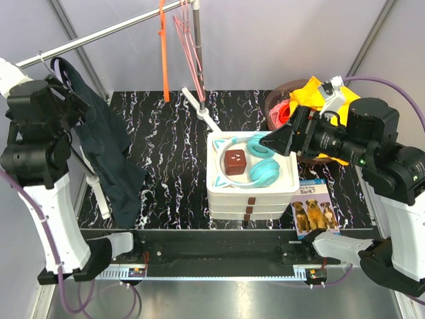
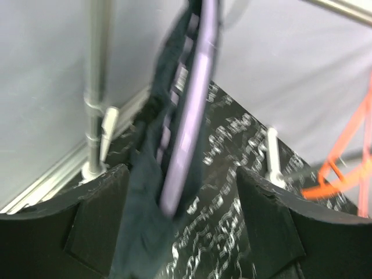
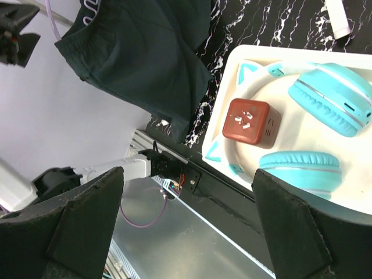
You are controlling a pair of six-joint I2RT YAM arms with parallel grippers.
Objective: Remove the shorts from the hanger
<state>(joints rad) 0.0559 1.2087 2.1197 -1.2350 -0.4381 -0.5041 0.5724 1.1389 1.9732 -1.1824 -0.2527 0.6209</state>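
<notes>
Dark navy shorts (image 1: 106,156) hang from a pale purple hanger (image 2: 192,110) on the metal rail (image 1: 99,33) at the far left. My left gripper (image 1: 72,100) is raised at the top of the shorts. In the blurred left wrist view it (image 2: 181,174) is open, with the hanger's bar and the dark cloth (image 2: 139,221) between the fingers, nearer the left one. My right gripper (image 1: 277,139) hovers over the white tray, open and empty (image 3: 187,174). The shorts also show in the right wrist view (image 3: 139,52).
A stacked white tray (image 1: 289,186) holds teal headphones (image 1: 264,169) and a red cube (image 1: 235,161). An orange hanger (image 1: 163,53) and a pink hanger (image 1: 189,40) hang on the rail. A bowl with yellow cloth (image 1: 307,96) and a dog book (image 1: 313,206) lie at right.
</notes>
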